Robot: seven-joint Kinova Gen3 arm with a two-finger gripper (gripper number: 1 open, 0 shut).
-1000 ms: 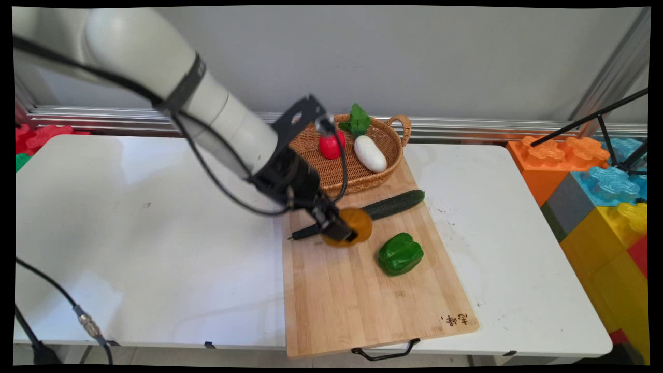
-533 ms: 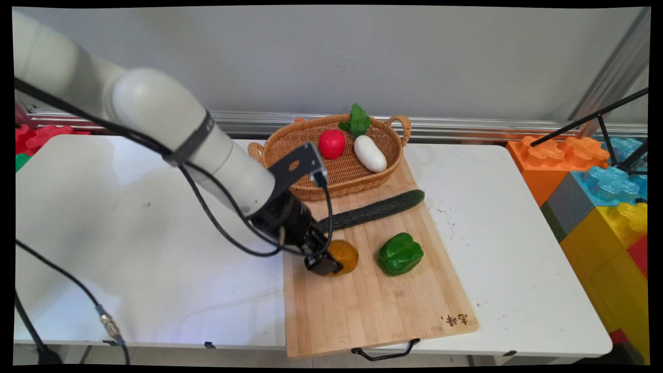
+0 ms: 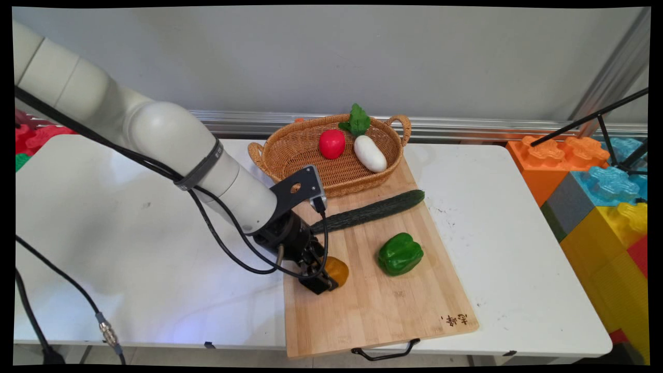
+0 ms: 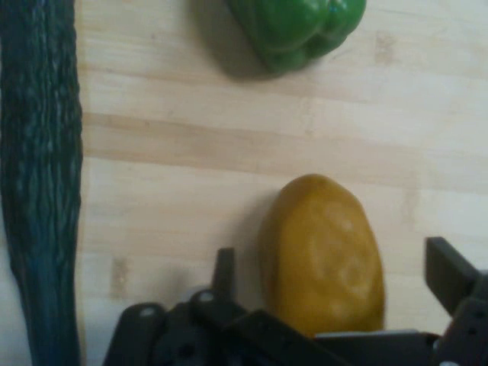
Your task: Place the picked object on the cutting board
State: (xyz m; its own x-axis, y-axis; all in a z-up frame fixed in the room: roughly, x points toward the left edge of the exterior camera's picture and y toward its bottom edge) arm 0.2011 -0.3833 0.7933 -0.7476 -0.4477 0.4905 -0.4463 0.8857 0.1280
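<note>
- On the left half of the wooden cutting board (image 3: 362, 305), the tool (image 3: 323, 278) sits low over a yellow-orange fruit (image 3: 339, 269).
- Tool state: released. In the hand view the tool (image 4: 335, 263) has one finger on each side of the fruit (image 4: 324, 252), and a strip of board (image 4: 191, 213) shows between each fingertip and the skin.
- The fruit lies on the board, near its left edge. It is on the near side of the cucumber (image 3: 373, 210) and left of the green bell pepper (image 3: 400, 254), and it touches neither.
- The cucumber lies slantwise across the board's far half, its right end the farther one. In the hand view the cucumber (image 4: 42, 191) runs down the picture's left side.
- The pepper rests on the board nearer its right edge. In the hand view the pepper (image 4: 297, 27) is cut by the top edge.
- A wicker basket (image 3: 305, 155) stands at the board's far end. It holds a red tomato (image 3: 331, 143) and a white radish (image 3: 370, 153) with green leaves (image 3: 356, 120).
- The board lies on the white worktop (image 3: 129, 233), and its black handle (image 3: 386, 354) juts past the near edge.
- Black cables (image 3: 222, 243) loop from the arm's wrist.
- Large coloured toy blocks (image 3: 595, 191) are stacked beside the worktop's right end.
</note>
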